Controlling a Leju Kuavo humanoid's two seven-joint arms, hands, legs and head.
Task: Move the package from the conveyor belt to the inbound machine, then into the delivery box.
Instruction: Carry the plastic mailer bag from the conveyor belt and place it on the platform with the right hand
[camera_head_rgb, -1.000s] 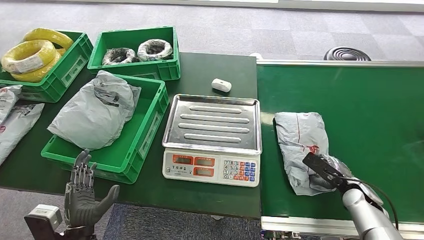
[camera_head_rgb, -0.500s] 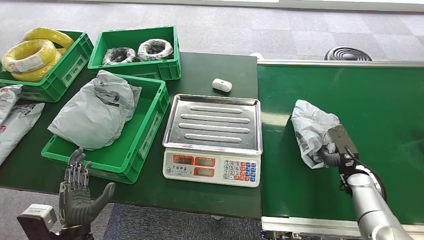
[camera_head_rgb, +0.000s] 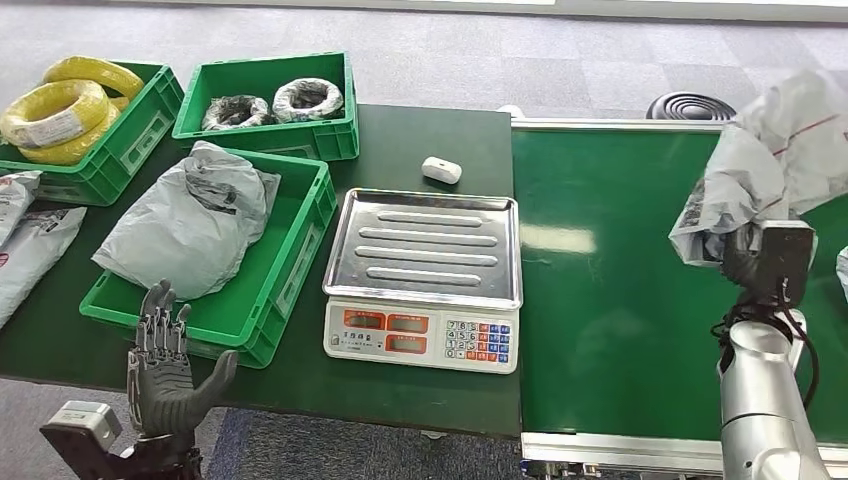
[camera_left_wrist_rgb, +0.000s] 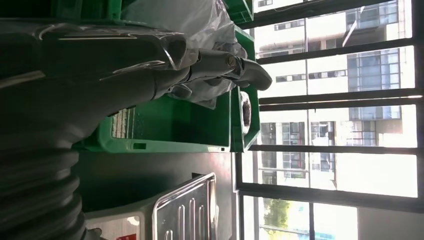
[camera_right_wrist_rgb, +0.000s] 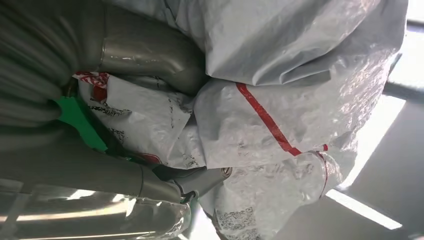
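One package (camera_head_rgb: 770, 150) is clamped in the right robot hand (camera_head_rgb: 745, 262), lifted above the right side of the belt (camera_head_rgb: 610, 290); half a second ago it was lower and nearer the scale (camera_head_rgb: 423, 275). Three green crates stand on the desk (camera_head_rgb: 420, 140): the near crate (camera_head_rgb: 290, 260) holds one grey bag (camera_head_rgb: 185, 225). The left robot hand (camera_head_rgb: 165, 375) is at the near left, fingers apart, empty.

Head view looks down on the table (camera_head_rgb: 420, 150); wrist views sit close behind hands.
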